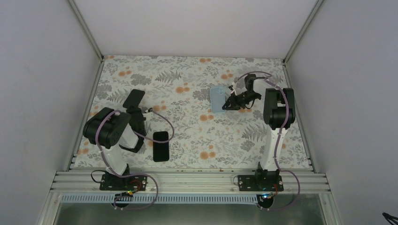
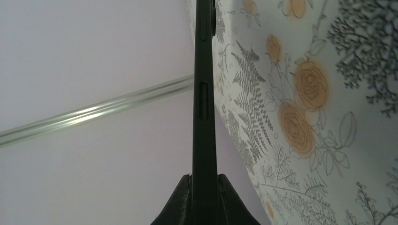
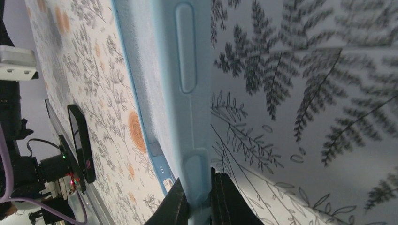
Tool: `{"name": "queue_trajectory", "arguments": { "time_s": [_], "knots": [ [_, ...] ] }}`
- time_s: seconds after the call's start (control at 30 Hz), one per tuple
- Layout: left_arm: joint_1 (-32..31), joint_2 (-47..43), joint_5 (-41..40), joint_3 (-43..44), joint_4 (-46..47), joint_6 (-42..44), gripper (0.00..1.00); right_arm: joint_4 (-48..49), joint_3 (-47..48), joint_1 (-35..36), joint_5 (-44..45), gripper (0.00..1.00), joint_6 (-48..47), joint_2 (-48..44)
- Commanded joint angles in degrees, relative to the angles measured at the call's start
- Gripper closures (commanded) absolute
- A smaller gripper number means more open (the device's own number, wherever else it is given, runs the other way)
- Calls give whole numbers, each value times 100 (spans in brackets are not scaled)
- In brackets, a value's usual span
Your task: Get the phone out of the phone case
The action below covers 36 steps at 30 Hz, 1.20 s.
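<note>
My left gripper [image 1: 138,111] is shut on the phone [image 1: 133,98], a slim black slab held tilted above the table's left side, apart from the case. The left wrist view shows the phone [image 2: 205,117] edge-on, clamped between the fingertips of the gripper [image 2: 205,190]. My right gripper [image 1: 228,104] is shut on the edge of the light blue phone case [image 1: 218,98], right of centre and slightly back. In the right wrist view the case [image 3: 159,79] is empty, its side wall pinched by the gripper [image 3: 199,199].
Another all-black phone [image 1: 160,146] lies flat on the floral tablecloth [image 1: 197,131] near the front, right of the left arm; it also shows in the right wrist view [image 3: 80,140]. White walls enclose the table on three sides.
</note>
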Motion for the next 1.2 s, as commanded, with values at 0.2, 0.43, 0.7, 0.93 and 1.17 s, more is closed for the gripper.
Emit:
{"name": "queue_trajectory", "arguments": {
  "time_s": [0.2, 0.43, 0.7, 0.93, 1.17],
  "knots": [
    [26, 1359, -134, -260, 3043, 768, 97, -165, -182, 143, -18, 96, -230, -170],
    [34, 1102, -60, -320, 2971, 638, 68, -68, -191, 146, 33, 64, -146, -183],
    [38, 891, 57, -350, 2988, 708, 8, 95, -284, 147, 215, 35, -93, -461],
    [-28, 686, 219, -557, 2979, 729, 0, 97, -293, 152, 640, 0, -54, -829],
    [-450, -524, 230, -894, 1816, 217, 0, 258, -275, 218, 1580, 0, -92, -1429]
  ]
}}
